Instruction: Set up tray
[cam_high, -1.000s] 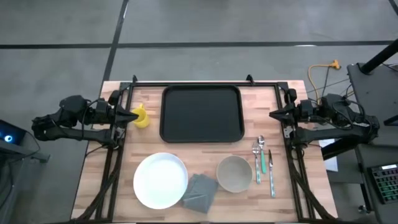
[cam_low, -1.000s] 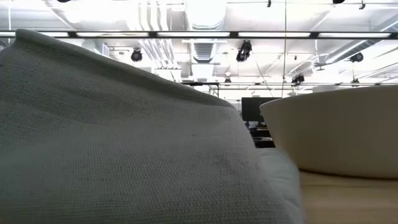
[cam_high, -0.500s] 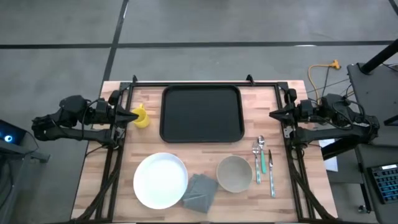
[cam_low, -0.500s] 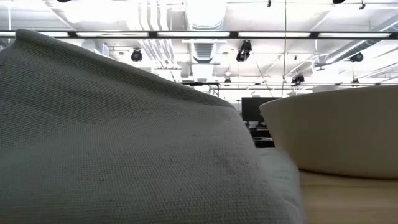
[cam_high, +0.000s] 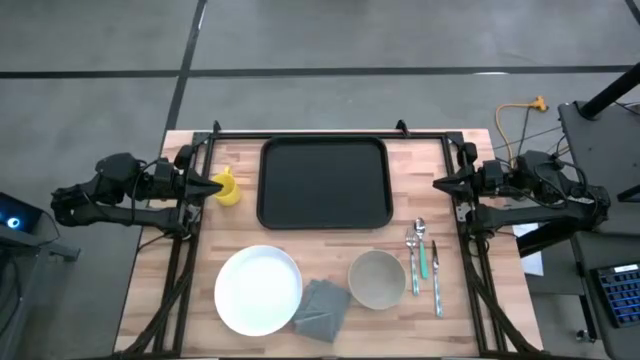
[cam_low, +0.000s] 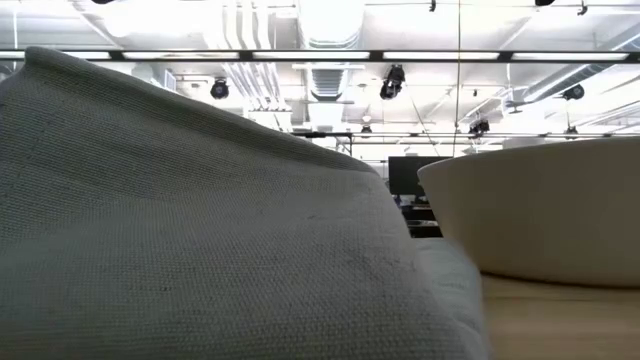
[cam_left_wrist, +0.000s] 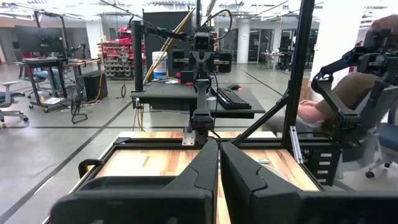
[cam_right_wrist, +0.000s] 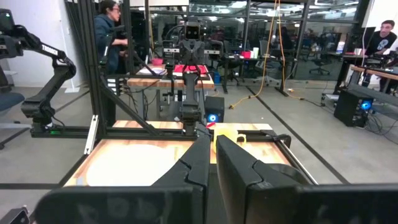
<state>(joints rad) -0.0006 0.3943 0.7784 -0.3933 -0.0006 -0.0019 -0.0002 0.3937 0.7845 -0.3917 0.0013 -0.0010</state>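
3 utensils beside bowl

The tabletop is being viewed from straight overhead. The low camera is being crowded by a napkin and bowl. Each wrist camera is being aimed across it, past its own hand, at the opposite arm.

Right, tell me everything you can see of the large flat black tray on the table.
The large flat black rectangular tray has rounded corners and a low raised rim, and looks like matte plastic. It lies flat and empty on the wooden table, at the middle of the far edge, its long sides parallel to that edge. Nothing touches it: the yellow cup stands clear of its left side, and the round white plate and beige bowl sit nearer the front.
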